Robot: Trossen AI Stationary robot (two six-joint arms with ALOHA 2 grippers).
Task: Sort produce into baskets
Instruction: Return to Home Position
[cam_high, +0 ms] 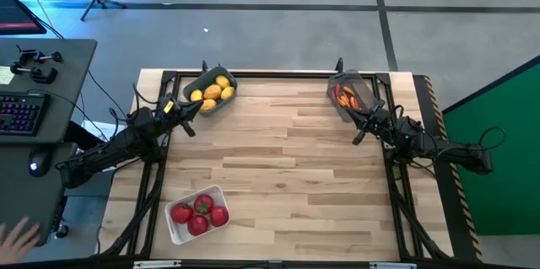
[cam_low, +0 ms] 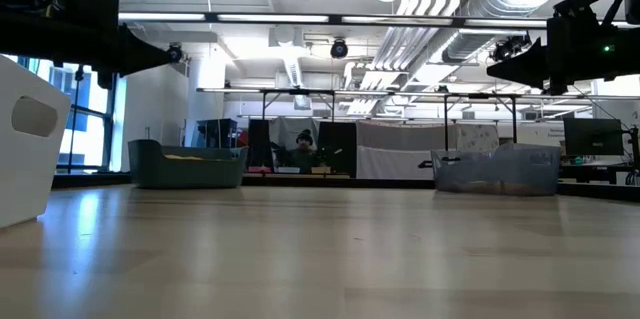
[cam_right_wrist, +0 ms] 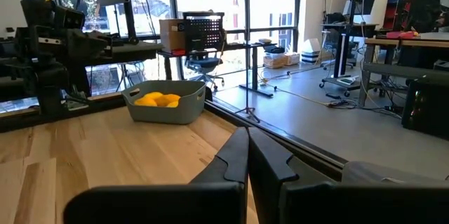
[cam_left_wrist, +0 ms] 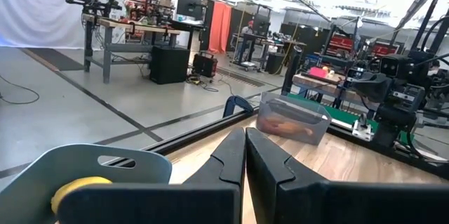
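Left claw: it is hovering near the left edge of the surface, just beside the blue-grey bin. The left wrist view is showing its fingers pressed together with nothing between them.
Right claw: it is hanging near the right edge, close to the dark translucent bin. Its own wrist view is showing it closed and empty too.
Yellow fruits: they are lying in the blue-grey bin at the far left corner. The right wrist view is seeing them from the side.
Orange-red peppers: they are lying in the dark translucent bin. The high view is showing them clearly, while the low view is giving only a blurry bin.
Red fruits: they are filling the white bin at the near left. Only the high view is showing them; the low view is catching just the bin's wall.
Person's hand: it is appearing only in the high view, beside the surface.
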